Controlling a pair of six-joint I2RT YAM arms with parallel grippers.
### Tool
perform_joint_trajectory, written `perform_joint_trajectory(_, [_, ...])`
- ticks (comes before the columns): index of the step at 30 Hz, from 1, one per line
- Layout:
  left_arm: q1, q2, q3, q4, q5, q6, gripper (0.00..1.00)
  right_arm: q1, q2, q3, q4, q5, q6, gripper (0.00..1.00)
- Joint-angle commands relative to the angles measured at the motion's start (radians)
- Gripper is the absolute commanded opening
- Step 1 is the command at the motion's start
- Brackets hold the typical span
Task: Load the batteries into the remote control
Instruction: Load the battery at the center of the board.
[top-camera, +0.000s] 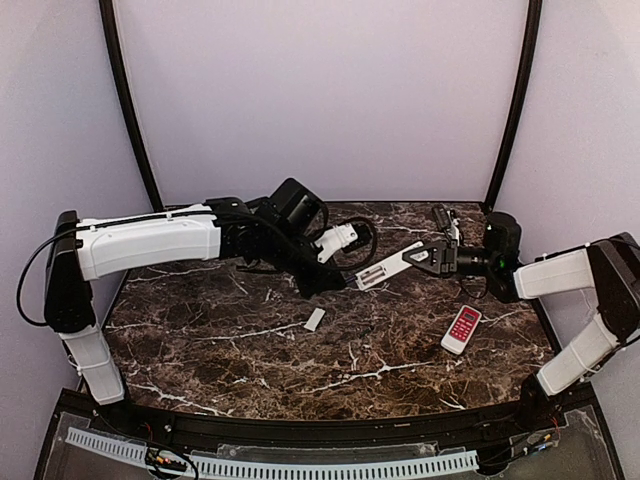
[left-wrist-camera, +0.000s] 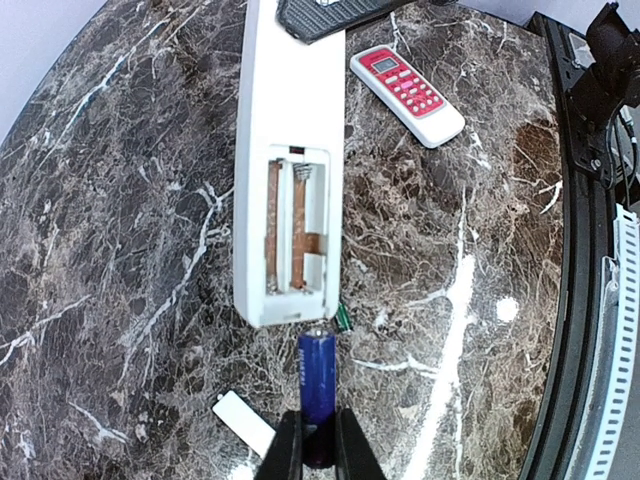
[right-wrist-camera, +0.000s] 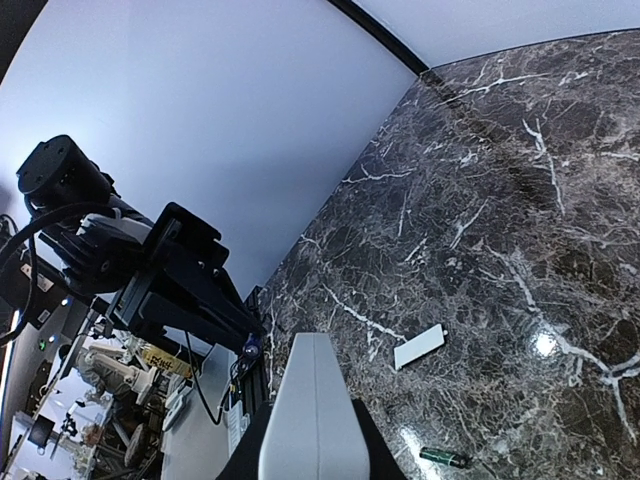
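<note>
The white remote control (top-camera: 390, 267) hangs above the table with my right gripper (top-camera: 432, 256) shut on its far end. In the left wrist view the remote control (left-wrist-camera: 285, 110) shows its back, and the battery bay (left-wrist-camera: 296, 225) is open and holds no cell. My left gripper (left-wrist-camera: 318, 432) is shut on a blue battery (left-wrist-camera: 319, 375). The battery's tip sits just below the remote's near end, apart from it. A second, dark-green battery (right-wrist-camera: 443, 458) lies on the marble under the remote. In the right wrist view the remote (right-wrist-camera: 310, 410) sits between my fingers.
A small white cover piece (top-camera: 315, 319) lies on the marble table (top-camera: 230, 350) below the grippers. A shorter red-and-white remote (top-camera: 461, 329) lies at the right. Black frame posts and pale walls close in the back and sides.
</note>
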Motion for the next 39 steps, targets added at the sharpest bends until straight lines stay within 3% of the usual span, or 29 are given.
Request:
perform_joint_trajectory(1, [-0.006,0.032,0.045,-0.073,0.005,-0.025,0.00,0.048,0.031,-0.010,0.146,0.035,0.039,0.00])
perform_joint_trajectory(11, [-0.005,0.069,0.069,-0.107,-0.044,-0.019,0.00,0.129,0.112,0.000,0.197,0.122,0.101,0.00])
perform_joint_trajectory(30, [-0.013,0.125,0.118,-0.163,-0.095,-0.004,0.00,0.175,0.144,0.010,0.183,0.181,0.118,0.00])
perform_joint_trajectory(39, [-0.020,0.152,0.141,-0.176,-0.103,-0.001,0.01,0.188,0.177,-0.005,0.289,0.169,0.168,0.00])
